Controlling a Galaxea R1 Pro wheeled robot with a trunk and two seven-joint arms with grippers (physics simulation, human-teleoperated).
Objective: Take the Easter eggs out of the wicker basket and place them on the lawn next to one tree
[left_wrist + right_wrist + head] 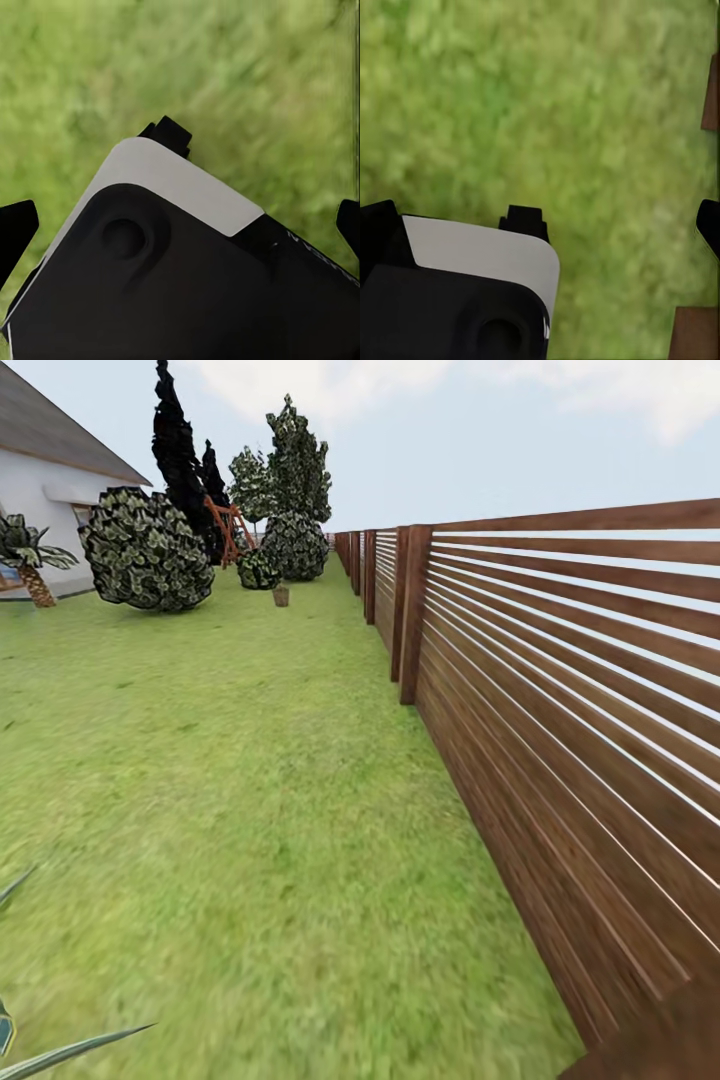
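Through the head view, you face down a long strip of lawn [230, 780] with the slatted fence [560, 740] running along its right side. To the left of that fence stand round bushes [147, 550], dark trees [180, 450] and, beyond the bushes, the white house [40, 490]. The basket stands far off on the lawn, with no eggs to be made out, so you seem to be still travelling; next you likely need to drive on to the basket.

In the left wrist view, the left claw [180, 225] hangs over blurred grass, its dark fingertips [16, 229] spread wide, gripping nothing.

In the right wrist view, the right claw [540, 217] hovers over grass beside brown fence boards [694, 334]; it is spread open, too.
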